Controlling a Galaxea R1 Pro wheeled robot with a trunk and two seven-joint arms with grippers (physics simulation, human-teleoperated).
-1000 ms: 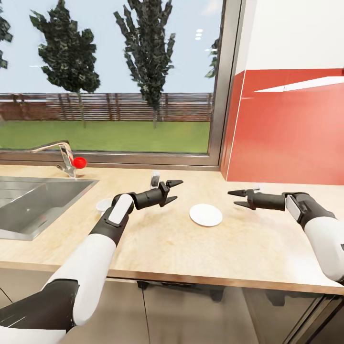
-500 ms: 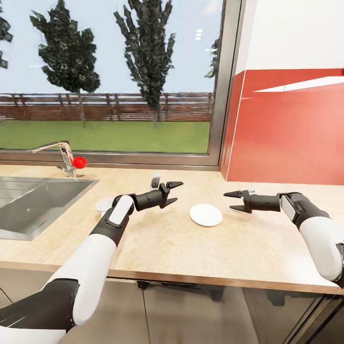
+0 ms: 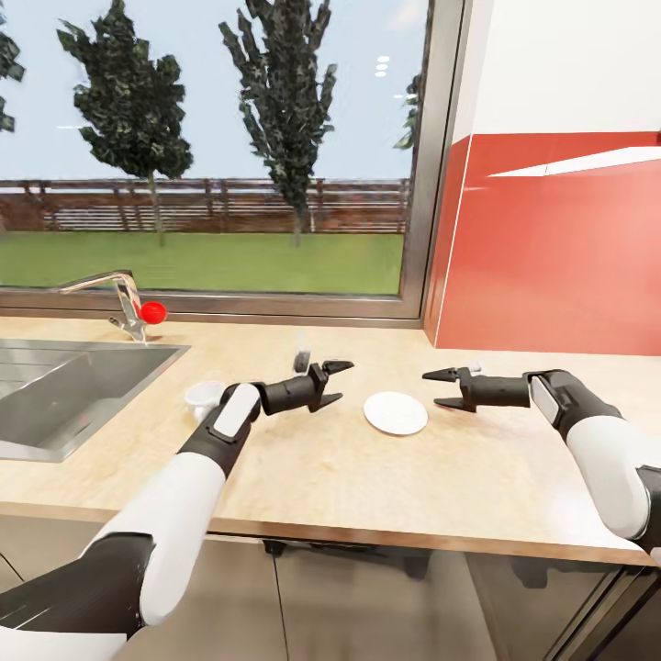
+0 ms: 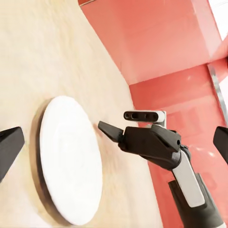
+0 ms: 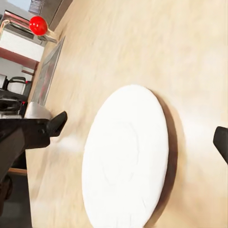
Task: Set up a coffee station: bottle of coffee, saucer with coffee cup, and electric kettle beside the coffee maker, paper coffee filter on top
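Both grippers closed in on saucer (image 3: 396,412) since 1 s ago. Right gripper (image 3: 444,389) and left gripper (image 3: 335,382) flank it, fingers spread, empty. Saucer flat on countertop (image 3: 367,477). Step: saucer pickup. Next: lower right gripper to rim.

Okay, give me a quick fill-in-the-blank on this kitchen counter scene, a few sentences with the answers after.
1. The white saucer lies on the ____.
2. Both the left gripper and the right gripper have their jaws ____.
3. The saucer lies between the two ____.
4. The tap has a ____ ball on its handle.

Answers: countertop; open; grippers; red
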